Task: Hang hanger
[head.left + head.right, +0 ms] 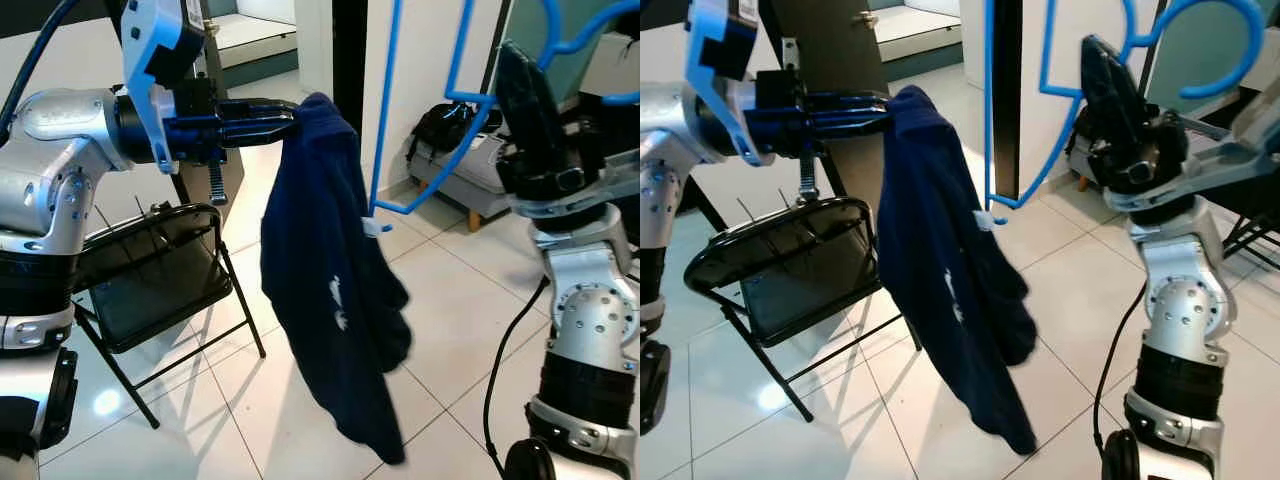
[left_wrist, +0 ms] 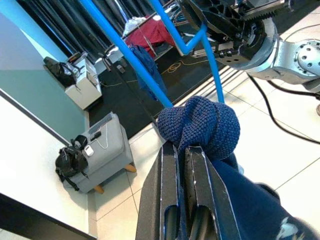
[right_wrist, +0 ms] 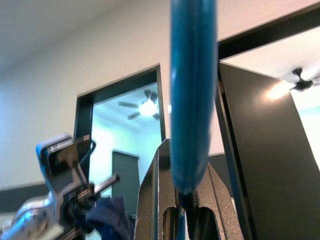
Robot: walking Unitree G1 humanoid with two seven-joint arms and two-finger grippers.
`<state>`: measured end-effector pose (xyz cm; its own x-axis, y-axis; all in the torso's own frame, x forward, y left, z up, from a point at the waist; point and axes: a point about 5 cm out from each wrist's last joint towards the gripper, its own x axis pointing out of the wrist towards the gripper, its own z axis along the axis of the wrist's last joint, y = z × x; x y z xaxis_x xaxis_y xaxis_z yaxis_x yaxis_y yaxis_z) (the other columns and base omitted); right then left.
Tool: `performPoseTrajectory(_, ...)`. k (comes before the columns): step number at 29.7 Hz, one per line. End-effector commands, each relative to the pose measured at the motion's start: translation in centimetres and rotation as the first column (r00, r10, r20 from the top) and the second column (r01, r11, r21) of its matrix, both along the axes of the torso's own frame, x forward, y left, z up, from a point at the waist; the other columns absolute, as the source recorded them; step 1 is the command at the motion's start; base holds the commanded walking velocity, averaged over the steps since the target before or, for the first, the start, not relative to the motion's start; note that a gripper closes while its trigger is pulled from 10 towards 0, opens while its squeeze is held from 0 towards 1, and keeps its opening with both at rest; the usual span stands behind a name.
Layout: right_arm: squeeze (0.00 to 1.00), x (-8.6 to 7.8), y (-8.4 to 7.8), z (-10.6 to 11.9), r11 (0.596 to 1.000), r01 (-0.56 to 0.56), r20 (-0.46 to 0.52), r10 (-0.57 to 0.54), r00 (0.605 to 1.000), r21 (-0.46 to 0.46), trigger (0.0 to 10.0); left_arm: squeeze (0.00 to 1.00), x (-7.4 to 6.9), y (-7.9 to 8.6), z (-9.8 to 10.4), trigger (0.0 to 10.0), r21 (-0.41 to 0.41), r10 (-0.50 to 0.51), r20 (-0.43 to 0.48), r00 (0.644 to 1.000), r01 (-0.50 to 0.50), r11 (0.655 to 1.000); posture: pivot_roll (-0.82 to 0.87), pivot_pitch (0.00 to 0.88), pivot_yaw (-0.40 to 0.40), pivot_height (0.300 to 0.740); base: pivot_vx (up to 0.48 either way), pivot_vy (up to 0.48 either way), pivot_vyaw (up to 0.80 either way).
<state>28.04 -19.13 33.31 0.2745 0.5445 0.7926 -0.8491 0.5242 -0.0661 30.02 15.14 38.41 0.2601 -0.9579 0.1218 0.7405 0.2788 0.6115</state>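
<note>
A navy knit sweater point(image 1: 325, 290) hangs full length from my left gripper point(image 1: 288, 116), which is shut on its top edge at chest height. In the left wrist view the black fingers point(image 2: 170, 170) pinch the bunched knit point(image 2: 200, 125). My right gripper point(image 1: 512, 60) is raised at the right, shut on a blue plastic hanger point(image 1: 440, 170). The hanger slants down toward the sweater, and its lower corner point(image 1: 378, 212) lies close by the sweater's right side. In the right wrist view the blue hanger bar point(image 3: 192, 100) rises from between the fingers.
A black folding chair point(image 1: 150, 270) stands on the white tiled floor below my left arm. A grey bench with a black bag point(image 1: 450, 150) sits by the wall behind the hanger. A dark door point(image 1: 830, 60) is behind the left gripper.
</note>
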Motion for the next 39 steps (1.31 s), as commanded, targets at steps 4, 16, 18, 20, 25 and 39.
performPoseTrajectory(4,0.00,-0.5,-0.5,-0.7,0.997,0.011,-0.007,-0.012,1.000,-0.073,10.0,0.00,-0.3,0.4,0.6,10.0,0.005,0.009,0.017,1.000,-0.009,1.000,-0.01,0.027,0.077,0.740,0.000,0.000,0.00)
performPoseTrajectory(16,0.00,-1.9,2.9,-1.6,0.979,-0.195,-0.047,0.192,0.980,-0.067,10.0,0.00,-0.3,-0.1,1.1,10.0,-0.003,-0.013,0.029,0.999,0.013,1.000,-0.01,0.027,0.083,0.740,0.000,0.000,0.00)
performPoseTrajectory(18,0.00,-2.0,2.9,-1.5,0.977,-0.205,-0.046,0.202,0.978,-0.058,10.0,0.00,-0.3,-0.1,1.1,10.0,-0.003,-0.013,0.029,0.999,0.013,1.000,-0.01,0.027,0.083,0.740,0.000,0.000,0.00)
performPoseTrajectory(20,0.00,-2.0,3.0,-1.4,0.977,-0.208,-0.044,0.206,0.978,-0.055,10.0,0.00,-0.3,-0.1,1.1,10.0,-0.002,-0.012,0.029,1.000,0.012,1.000,-0.01,0.027,0.083,0.740,0.000,0.000,0.00)
performPoseTrajectory(25,0.00,-2.0,3.0,-1.4,0.977,-0.205,-0.042,0.203,0.978,-0.056,10.0,0.00,-0.3,-0.1,1.1,10.0,-0.002,-0.011,0.029,1.000,0.011,1.000,-0.01,0.027,0.083,0.740,0.000,0.000,0.00)
performPoseTrajectory(39,0.00,-1.3,4.7,-2.9,0.987,-0.158,-0.079,0.155,0.985,-0.036,10.0,0.00,-1.0,-0.6,3.7,10.0,-0.192,-0.094,0.029,0.995,0.097,0.977,0.02,0.017,0.079,0.740,0.000,0.000,0.00)
